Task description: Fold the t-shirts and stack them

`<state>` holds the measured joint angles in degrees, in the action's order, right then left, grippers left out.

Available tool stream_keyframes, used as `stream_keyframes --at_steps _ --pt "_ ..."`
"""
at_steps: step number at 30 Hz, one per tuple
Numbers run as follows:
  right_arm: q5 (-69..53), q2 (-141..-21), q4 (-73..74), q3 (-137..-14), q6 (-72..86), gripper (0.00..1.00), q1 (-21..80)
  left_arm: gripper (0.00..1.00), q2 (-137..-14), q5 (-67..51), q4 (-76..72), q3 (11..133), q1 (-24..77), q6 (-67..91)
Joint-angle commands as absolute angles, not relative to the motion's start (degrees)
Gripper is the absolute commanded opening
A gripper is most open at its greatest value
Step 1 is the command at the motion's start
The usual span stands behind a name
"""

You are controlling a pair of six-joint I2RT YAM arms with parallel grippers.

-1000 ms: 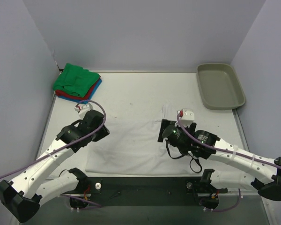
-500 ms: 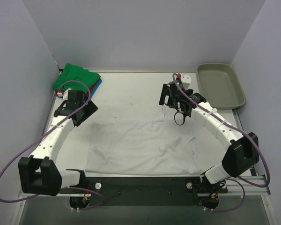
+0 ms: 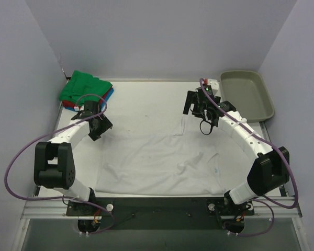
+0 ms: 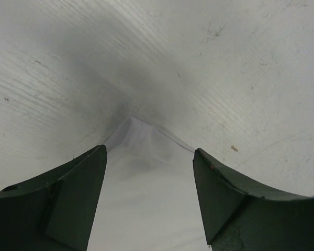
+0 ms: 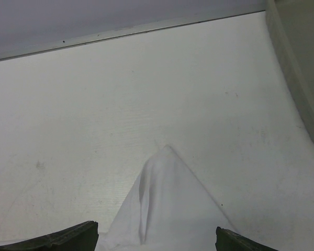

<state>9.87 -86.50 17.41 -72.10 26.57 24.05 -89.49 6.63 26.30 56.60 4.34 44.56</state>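
Observation:
The white t-shirt (image 3: 157, 162) lies spread and wrinkled on the table's near half. My left gripper (image 3: 99, 129) is low over its far left corner, jaws open. In the left wrist view that white corner (image 4: 146, 198) lies flat between the open fingers (image 4: 73, 193) of my left gripper (image 4: 149, 151). My right gripper (image 3: 189, 108) hovers open past the far right corner; that peaked corner (image 5: 167, 209) lies ahead of the gripper (image 5: 157, 230), between its fingertips. Folded t-shirts are stacked at the far left: green (image 3: 85, 89) on top, with red (image 3: 73, 106) and blue (image 3: 109, 97) under it.
A grey-beige tray (image 3: 246, 94) stands empty at the far right, its wall (image 5: 298, 63) showing in the right wrist view. Walls close in the table on the left, back and right. Purple cables loop off both arms.
Both arms have swung out from over the middle of the white shirt to its far corners. The left jaws have opened wide; the right jaws stay open.

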Motion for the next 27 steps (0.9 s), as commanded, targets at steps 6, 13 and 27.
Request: stream_keyframes --at_steps 6,13,27 --pt "9.32 -84.90 17.23 -71.02 25.40 0.93 22.41 0.73 -95.71 5.19 19.78 54.76 4.39 46.14" --pt "9.23 -86.04 17.23 -71.02 25.40 0.93 22.32 0.65 -98.00 5.45 18.90 54.58 4.57 46.67" --pt "8.44 -90.96 17.23 -72.60 25.66 0.92 21.54 0.00 -98.26 5.27 20.39 55.46 5.10 47.20"
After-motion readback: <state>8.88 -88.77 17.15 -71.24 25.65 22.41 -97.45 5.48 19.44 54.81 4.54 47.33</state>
